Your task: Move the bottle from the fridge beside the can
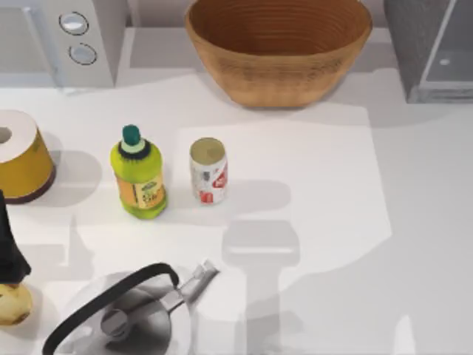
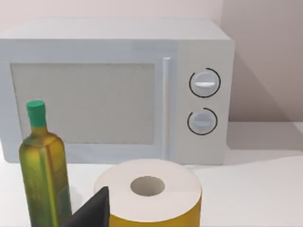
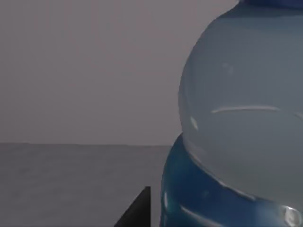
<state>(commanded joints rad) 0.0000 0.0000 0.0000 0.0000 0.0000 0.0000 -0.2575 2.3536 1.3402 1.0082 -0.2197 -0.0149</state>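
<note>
Top view, left to right: the left arm [image 1: 10, 251] sits at the table's left edge, beside a yellow roll [image 1: 22, 157]; a yellow-green bottle [image 1: 138, 174] stands just left of the can [image 1: 209, 170]; a kettle [image 1: 126, 314] lies at the near edge, a wicker basket [image 1: 278, 46] at the back; the fridge [image 1: 432, 46] occupies the far right corner. Left wrist view adds the white microwave [image 2: 118, 90]. Right wrist view shows the bottle [image 3: 241, 123] very close against grey interior. Finger opening of either gripper cannot be told.
</note>
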